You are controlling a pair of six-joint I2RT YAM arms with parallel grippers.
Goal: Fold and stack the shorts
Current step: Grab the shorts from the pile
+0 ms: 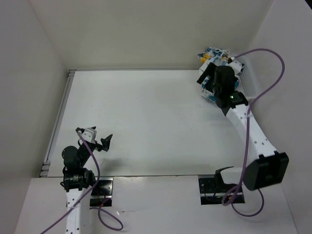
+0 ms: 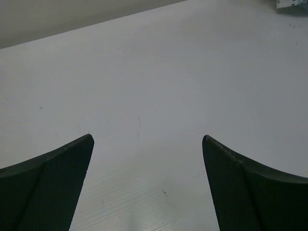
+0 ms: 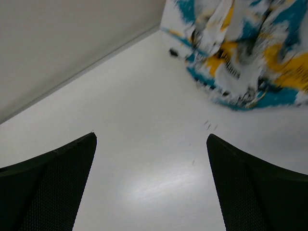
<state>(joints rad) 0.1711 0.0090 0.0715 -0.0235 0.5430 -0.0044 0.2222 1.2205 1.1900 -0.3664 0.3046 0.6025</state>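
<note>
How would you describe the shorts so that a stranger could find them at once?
Look to the far right corner of the white table. The shorts lie crumpled there by a white mesh basket. Only they carry a busy teal, yellow and black print.

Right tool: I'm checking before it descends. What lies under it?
Seen from the wrist, only bare table lies below the open right tool; the printed shorts bunch just ahead, not beneath. From above, the right arm hides part of the shorts.
</note>
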